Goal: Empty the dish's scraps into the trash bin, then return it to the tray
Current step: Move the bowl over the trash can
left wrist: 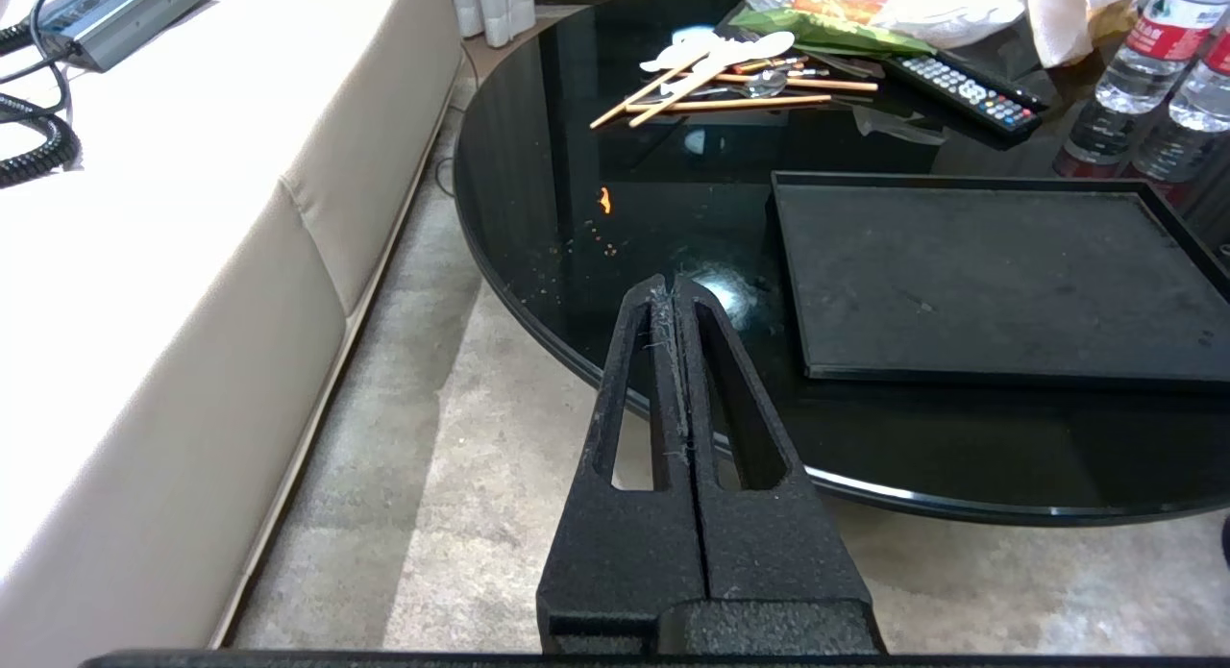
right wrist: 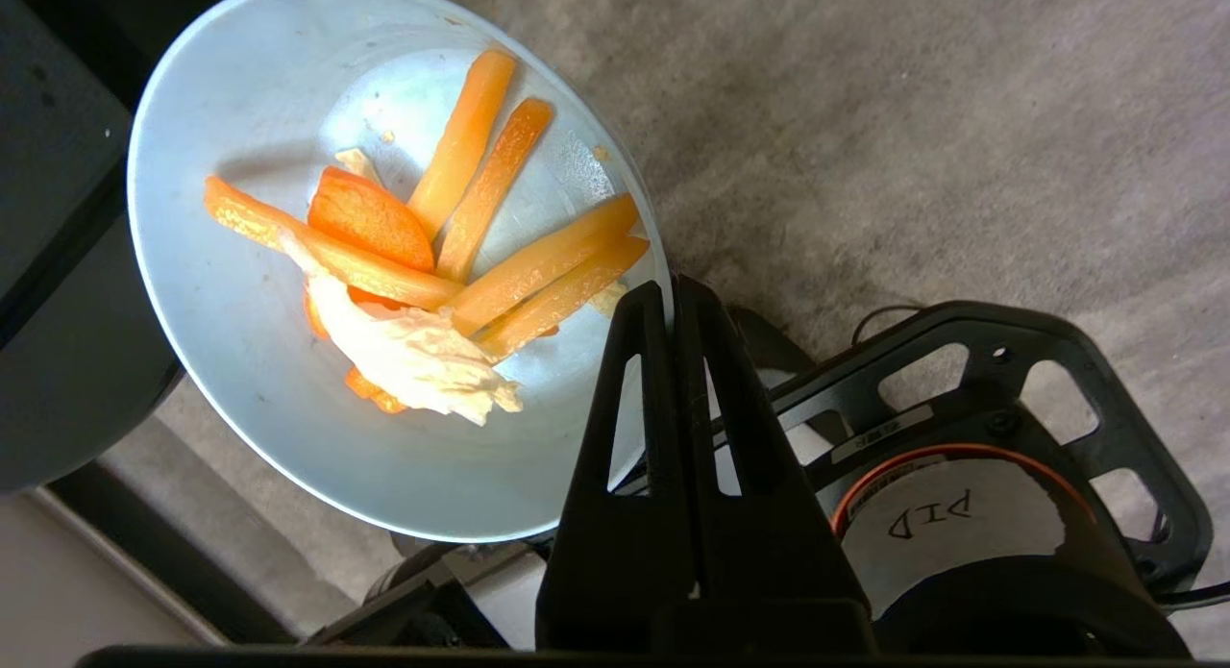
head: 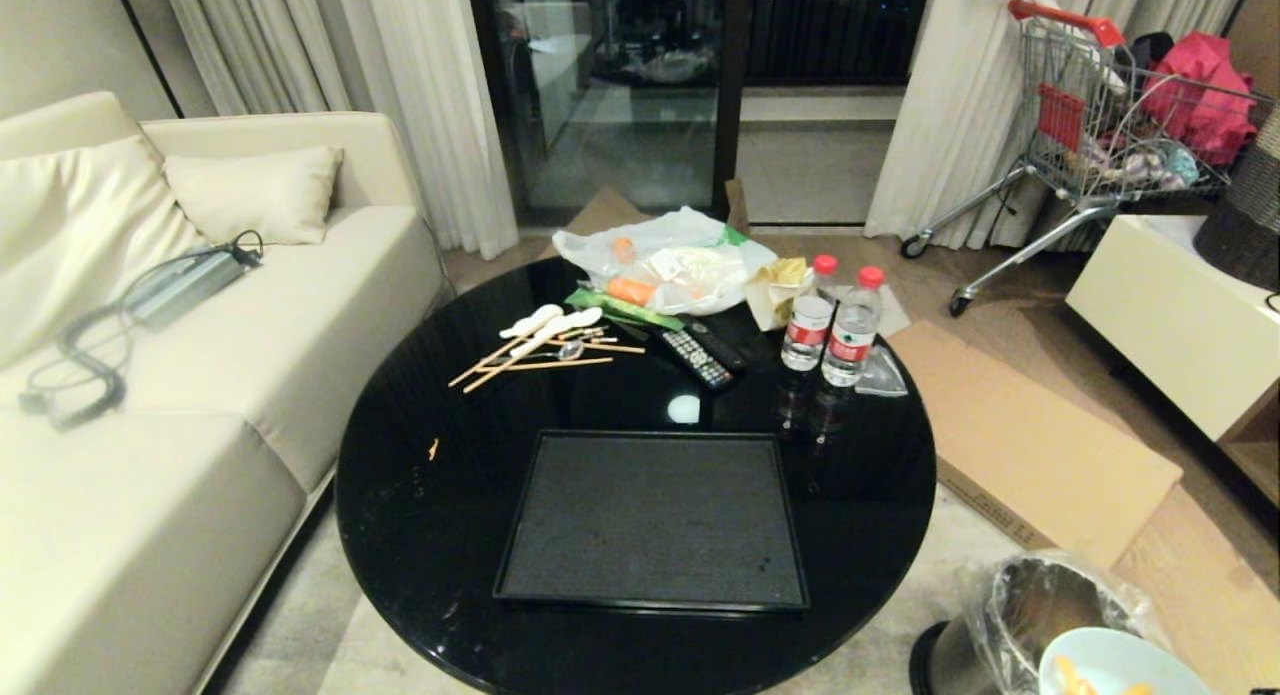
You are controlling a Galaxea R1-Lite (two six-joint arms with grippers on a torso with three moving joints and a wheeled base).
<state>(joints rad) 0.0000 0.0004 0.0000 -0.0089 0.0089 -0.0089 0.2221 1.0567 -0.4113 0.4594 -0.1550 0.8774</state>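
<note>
Clamped on the dish (right wrist: 288, 264) rim, the right gripper (right wrist: 670, 298) is fully closed; scraps (right wrist: 432, 264) are held inside, just beyond its fingertips.

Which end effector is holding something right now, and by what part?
The right end effector pinches the dish by its rim, scraps inside. The left end effector is shut and empty.
</note>
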